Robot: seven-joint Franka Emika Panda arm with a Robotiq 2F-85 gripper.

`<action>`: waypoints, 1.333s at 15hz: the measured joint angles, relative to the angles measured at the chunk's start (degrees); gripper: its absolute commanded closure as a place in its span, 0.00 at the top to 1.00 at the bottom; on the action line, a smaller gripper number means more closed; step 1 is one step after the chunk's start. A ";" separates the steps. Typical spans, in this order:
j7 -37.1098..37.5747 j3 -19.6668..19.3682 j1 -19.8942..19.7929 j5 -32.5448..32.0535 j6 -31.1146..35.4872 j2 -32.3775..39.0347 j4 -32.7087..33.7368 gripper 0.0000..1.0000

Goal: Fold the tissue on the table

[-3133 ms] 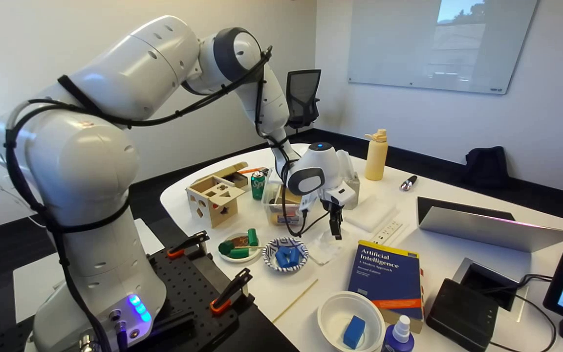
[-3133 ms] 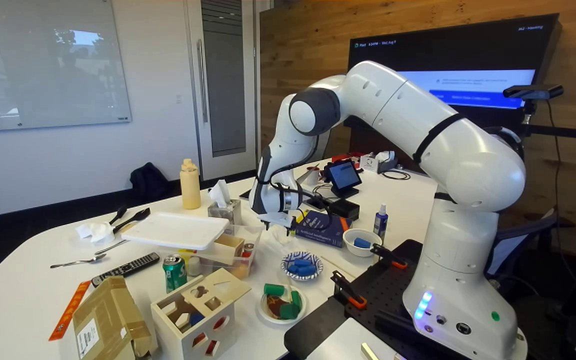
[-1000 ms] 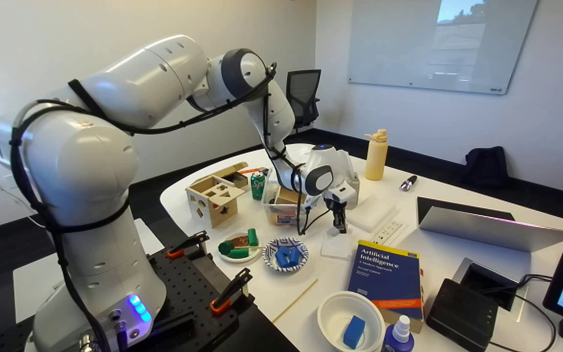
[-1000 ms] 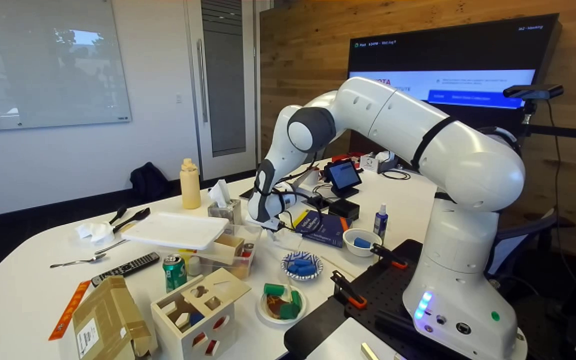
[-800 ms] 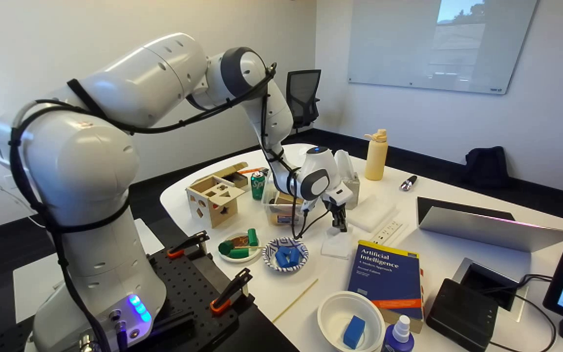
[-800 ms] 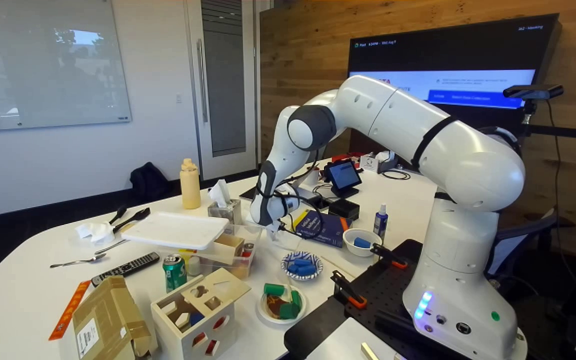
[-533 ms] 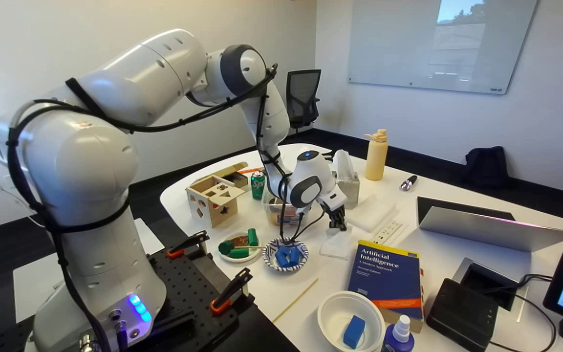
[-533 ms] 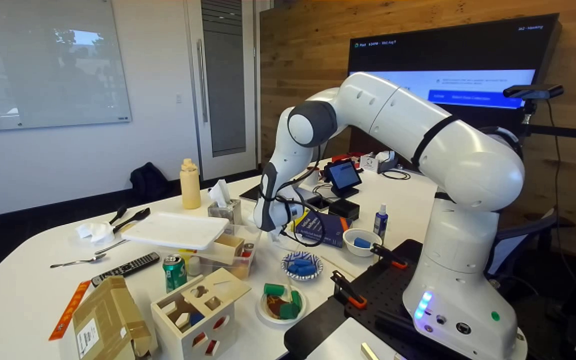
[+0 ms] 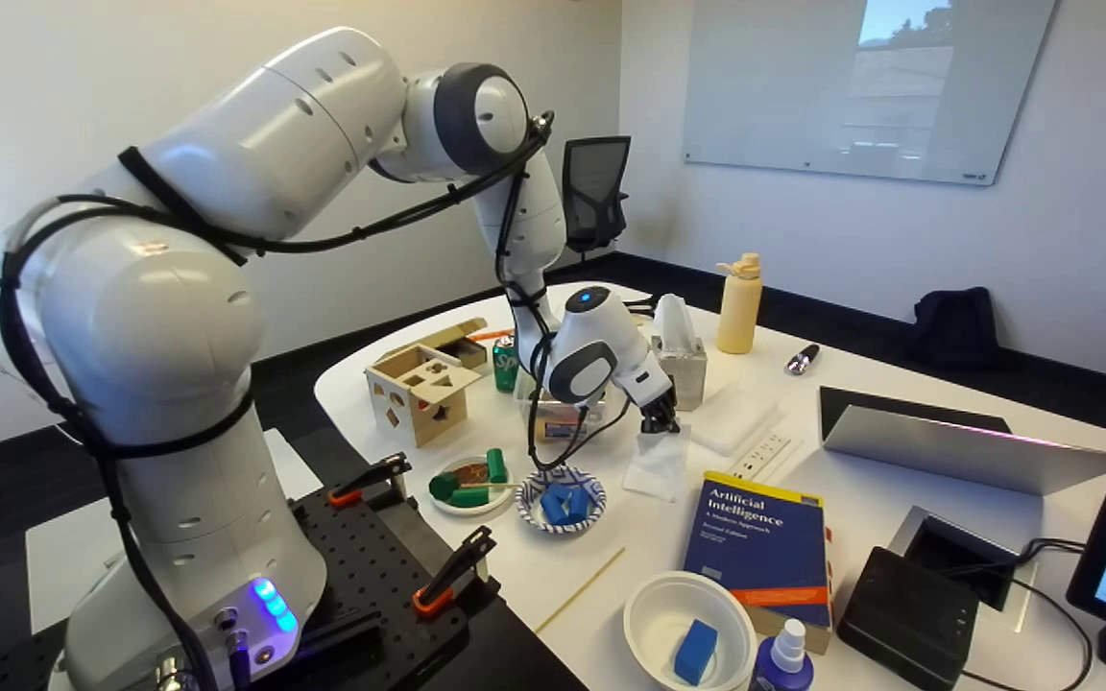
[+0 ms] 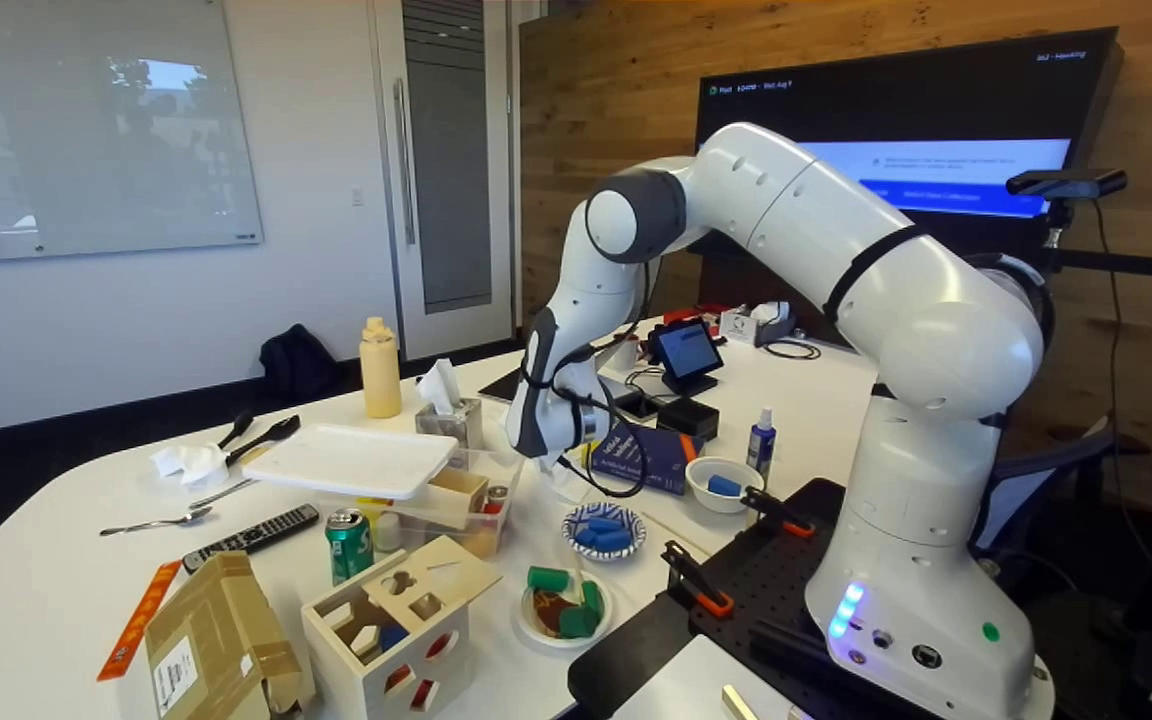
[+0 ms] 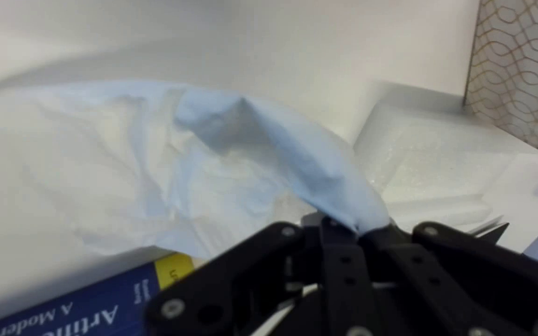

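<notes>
Presently, end effector [image 11: 360,232] grips raised tissue [image 11: 194,179] end, lower centre-right, wrist view; finished fold unseen; laydown on table [image 9: 641,543], release likely outstanding.

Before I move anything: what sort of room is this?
Likely an office meeting room, with a robot set up in it: a whiteboard and a big screen on the walls, and a mesh-backed chair beyond the table in an exterior view.
</notes>
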 measured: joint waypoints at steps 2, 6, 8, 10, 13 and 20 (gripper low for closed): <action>0.11 -0.04 0.10 -0.01 -0.06 -1.75 -0.04 0.00; 1.13 -0.97 1.01 -0.01 -0.17 -4.55 -0.08 0.00; 2.29 -1.77 1.68 0.00 -0.20 -4.93 -0.09 0.00; 3.75 -2.45 2.42 0.01 -0.31 -4.86 -0.44 0.00; 5.94 -2.54 3.10 -0.02 -0.46 -3.67 -1.01 0.00; 13.15 -2.59 4.86 -0.10 -0.46 1.38 0.40 0.00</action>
